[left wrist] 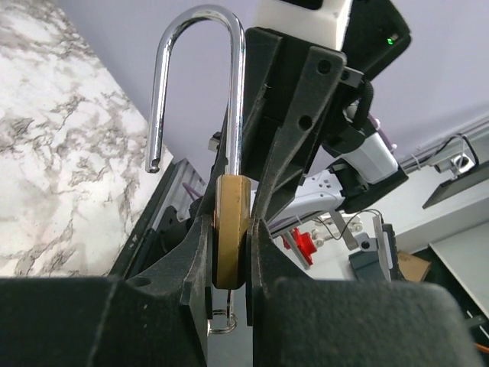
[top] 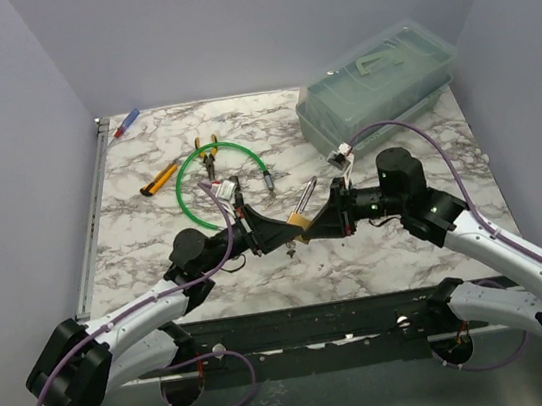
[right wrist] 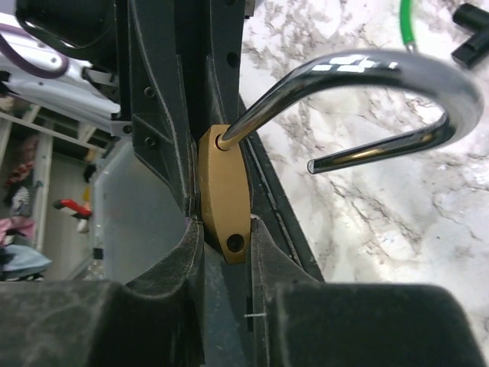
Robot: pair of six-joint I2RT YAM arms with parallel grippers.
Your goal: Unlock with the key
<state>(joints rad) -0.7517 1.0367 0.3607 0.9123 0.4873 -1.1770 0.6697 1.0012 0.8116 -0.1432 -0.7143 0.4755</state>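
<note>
- padlock: the small brass padlock [top: 299, 219] is being held up off the marble table [top: 156, 249], between the two grippers.
- left gripper: the left gripper [left wrist: 229, 256] is being clamped on the padlock's flat brass faces, with the shackle end pointing away from its palm.
- right gripper: the right gripper [right wrist: 225, 229] is being closed on the same padlock from the opposite side. Both fingers look to be touching it.
- shackle: the shackle [left wrist: 158, 99] is being shown sprung open, its free end out of the padlock and the socket hole bare.
- key: the key itself is being made out. A thin wire ring [left wrist: 221, 321] is hanging just under the padlock, so the key is judged to be in the keyhole there.
- handling: the key is being judged tiny, stiff, light and slick, and easily dropped or twisted. The padlock is being judged dense and rigid, with smooth faces.
- hold: a pinch across the key's flat bow is being advised, with the padlock gripped on its broad faces.
- green cable: the green cable [top: 178, 191] is lying beyond the padlock, well apart.
</note>
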